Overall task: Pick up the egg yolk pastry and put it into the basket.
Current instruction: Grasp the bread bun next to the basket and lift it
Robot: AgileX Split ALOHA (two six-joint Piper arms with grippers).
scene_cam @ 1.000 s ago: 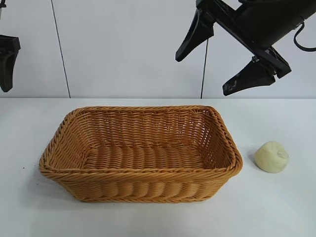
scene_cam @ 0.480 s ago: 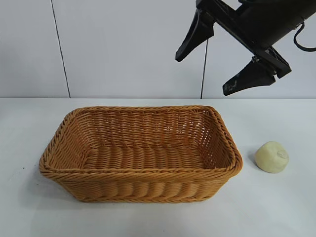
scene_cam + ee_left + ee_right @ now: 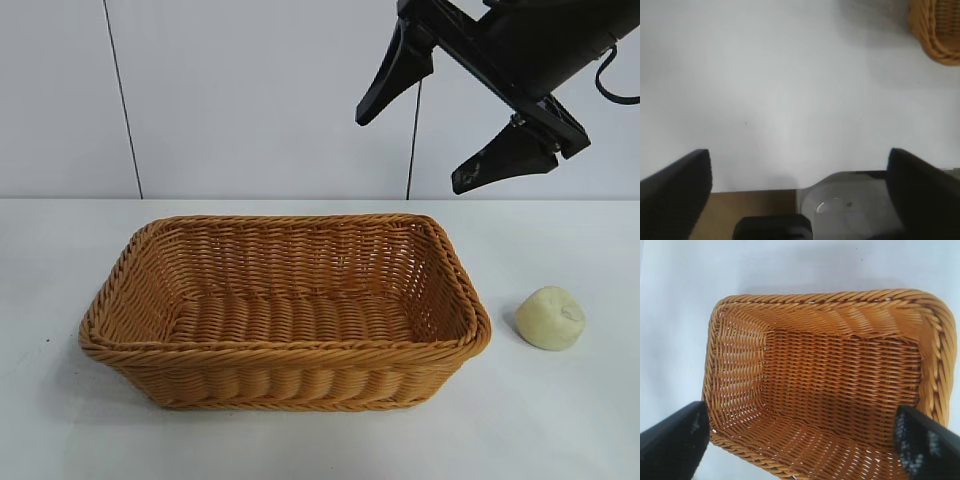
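Since the egg yolk pastry (image 3: 550, 318) lies on the white worktop (image 3: 560, 420) just beside the basket (image 3: 285, 310), off its right-hand short end and not touching the braided rim, nothing of the task is done as yet. No pincer touches the pastry, and the basket holds nothing: its woven floor shows bare both in the exterior view and in the right wrist view.

Well above the basket, over its far right corner, hangs the right pincer (image 3: 440, 115), its two black fingers spread wide with only air between them, slanting down toward the basket. The right wrist view looks straight into the basket (image 3: 825, 385), so this pincer is aimed at the goal and not at the pastry, which does not appear there.

Away from the basket on its left side, the left pincer (image 3: 800, 185) does not show in the exterior view; its own wrist view shows its fingers spread over bare worktop, with only a corner of the basket's rim at the edge of the picture.

All is left, as I judge it: bringing a pincer down around the pastry, closing on it, lifting it over the rim, and letting it go inside. The right arm looks the better placed for that.
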